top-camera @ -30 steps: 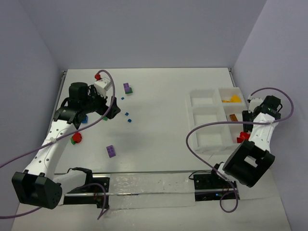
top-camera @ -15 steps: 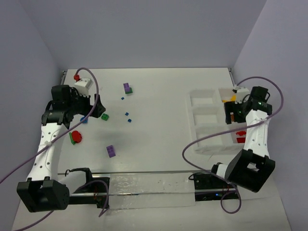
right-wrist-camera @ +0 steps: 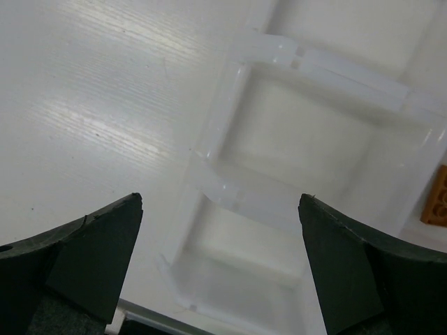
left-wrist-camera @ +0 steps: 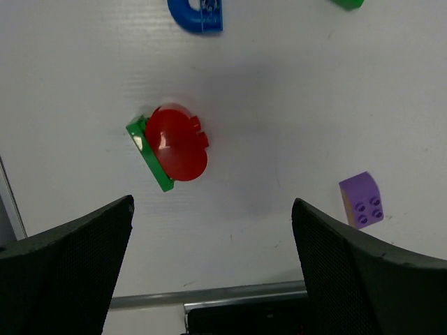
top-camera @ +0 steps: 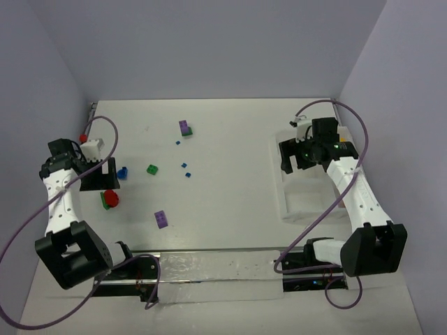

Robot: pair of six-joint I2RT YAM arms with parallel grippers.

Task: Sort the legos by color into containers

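Tray (top-camera: 302, 199) long axis runs near-to-far; left end effector (left-wrist-camera: 213, 206) and right end effector (right-wrist-camera: 220, 199) both spread wide, empty.

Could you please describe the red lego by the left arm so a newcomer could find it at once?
On the table's left side, find the left arm. The red lego lies beside it, just nearer the bases than the blue arch. It alone is a red dome with a green plate.

Bright, even lighting, soft shadows, mild glare in wrist views.
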